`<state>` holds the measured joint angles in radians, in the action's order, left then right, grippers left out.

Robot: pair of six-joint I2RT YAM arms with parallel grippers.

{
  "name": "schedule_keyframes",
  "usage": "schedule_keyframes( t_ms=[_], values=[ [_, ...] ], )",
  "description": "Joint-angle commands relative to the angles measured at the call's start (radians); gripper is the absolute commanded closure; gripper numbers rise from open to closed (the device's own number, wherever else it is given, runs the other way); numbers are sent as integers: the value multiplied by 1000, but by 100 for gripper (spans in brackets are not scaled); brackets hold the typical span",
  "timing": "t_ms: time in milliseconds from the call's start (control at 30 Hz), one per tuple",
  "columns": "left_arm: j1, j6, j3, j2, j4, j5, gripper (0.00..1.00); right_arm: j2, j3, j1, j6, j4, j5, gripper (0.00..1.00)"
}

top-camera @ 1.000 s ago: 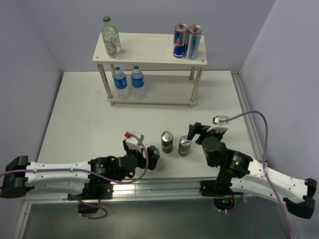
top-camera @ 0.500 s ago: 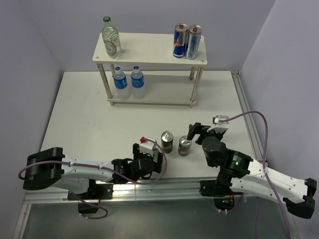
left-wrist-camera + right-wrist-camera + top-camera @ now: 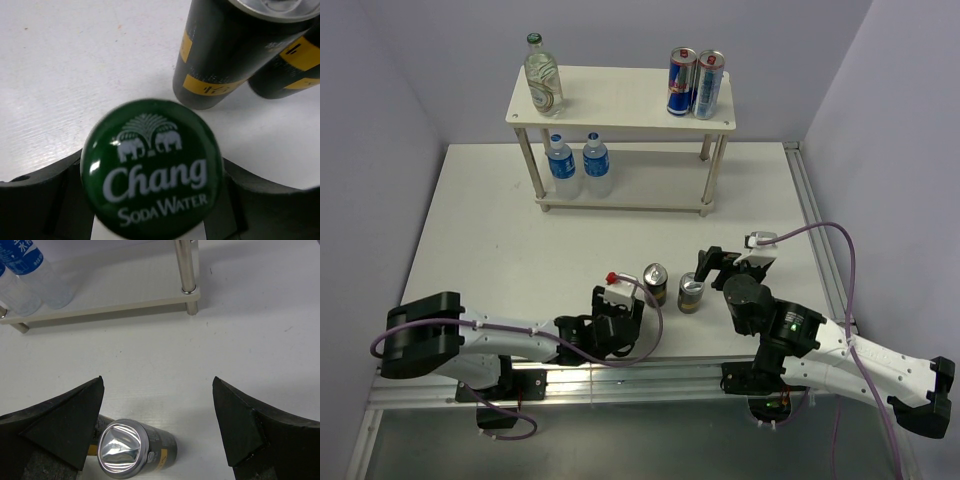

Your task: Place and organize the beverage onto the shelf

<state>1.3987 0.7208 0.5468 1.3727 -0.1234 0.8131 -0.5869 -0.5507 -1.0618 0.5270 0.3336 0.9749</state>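
Note:
A green-capped bottle (image 3: 150, 167) stands upright between the dark jaws of my left gripper (image 3: 620, 318), which are shut against it below the cap. Two short dark cans (image 3: 655, 284) (image 3: 691, 293) stand just right of it on the table. My right gripper (image 3: 710, 265) hangs open over the right can (image 3: 132, 450), which sits close to its left finger. The shelf (image 3: 620, 100) at the back holds another green-capped bottle (image 3: 542, 80) on its top board. Two blue-labelled water bottles (image 3: 561, 165) (image 3: 597, 165) stand on the lower board.
Two tall blue-and-silver cans (image 3: 695, 83) stand on the right of the shelf's top board. Purple walls close in the table at the back and on both sides. A metal rail (image 3: 815, 230) runs along the table's right edge.
My left arm swung right to the bottle beside the cans and its jaws closed on the bottle. The right arm stayed still.

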Motion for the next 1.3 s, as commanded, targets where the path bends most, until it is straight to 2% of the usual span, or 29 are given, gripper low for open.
schedule_keyframes(
  t_ms=[0,67,133,167,267,333,400,567,733,867,967,1067,1267],
  values=[
    [-3,-19,129,-37,62,84,100,-2,-6,-3,5,-13,11,4],
    [-9,-64,235,-72,179,116,100,4,-8,-1,4,-15,10,4],
    [-36,-119,322,-96,244,88,100,12,-5,-1,2,-16,5,4],
    [-55,-151,413,-101,308,98,100,13,-3,-3,1,-18,5,4],
    [-142,-248,536,-104,350,12,100,24,-2,-1,-1,-19,4,4],
    [-234,-340,663,-81,389,-81,100,30,0,-1,2,-16,4,4],
    [-328,-406,819,-49,451,-95,100,36,0,-1,1,-18,1,4],
    [-493,-532,1239,126,588,-173,100,42,3,-1,2,-16,1,4],
    [-581,-593,1502,277,651,-241,100,62,5,-1,7,-10,5,4],
    [-679,-610,1813,414,725,-308,100,71,6,-1,4,-13,5,4],
    [-728,-623,1909,477,719,-345,100,68,3,-3,11,-4,10,4],
    [-774,-630,1876,474,670,-390,100,76,6,-3,13,-4,7,4],
    [-883,-595,1855,488,670,-442,100,76,8,-3,11,-5,5,4]
  ],
)
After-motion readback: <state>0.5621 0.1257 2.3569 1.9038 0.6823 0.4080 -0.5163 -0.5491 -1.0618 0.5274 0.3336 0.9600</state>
